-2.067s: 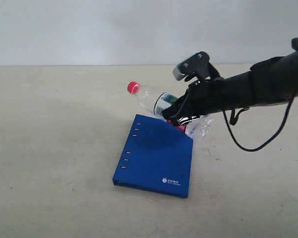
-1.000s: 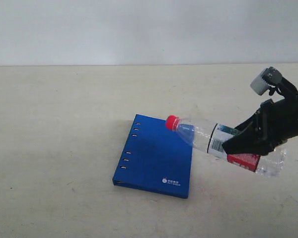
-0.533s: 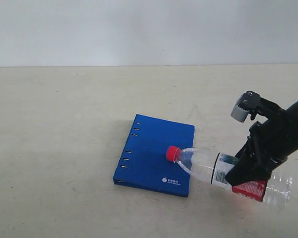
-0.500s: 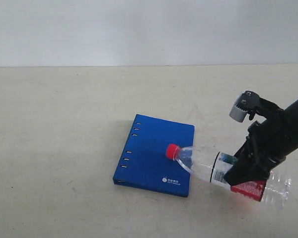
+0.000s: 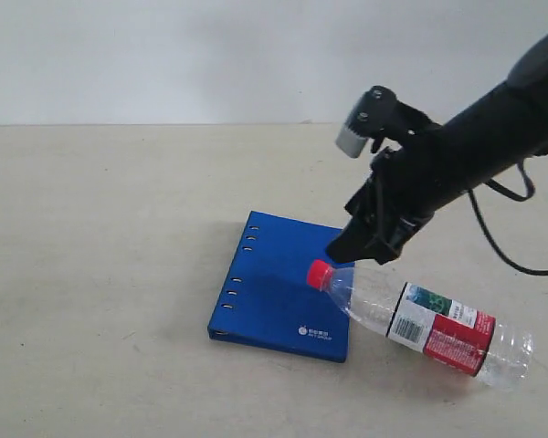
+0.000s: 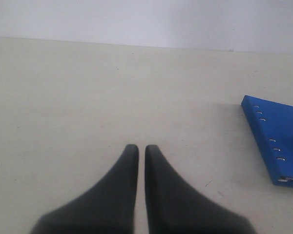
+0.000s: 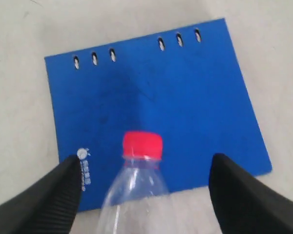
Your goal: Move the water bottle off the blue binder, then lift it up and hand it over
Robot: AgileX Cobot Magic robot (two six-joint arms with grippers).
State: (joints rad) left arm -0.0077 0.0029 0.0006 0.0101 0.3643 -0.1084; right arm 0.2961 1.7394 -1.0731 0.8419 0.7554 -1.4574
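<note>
The blue binder (image 6: pixel 281 136) is cut off by the left wrist view's edge; the left gripper (image 6: pixel 137 148) blurs toward its base there; the right wrist view crops the water bottle (image 7: pixel 136 200) below its shoulder. In the exterior view the binder's white logo (image 5: pixel 314 334) is too small to read; the right arm (image 5: pixel 502 119) runs off the right edge.

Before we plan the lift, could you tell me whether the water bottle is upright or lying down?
Lying on its side: the water bottle lies lengthwise on the table, cap toward the blue binder.
</note>
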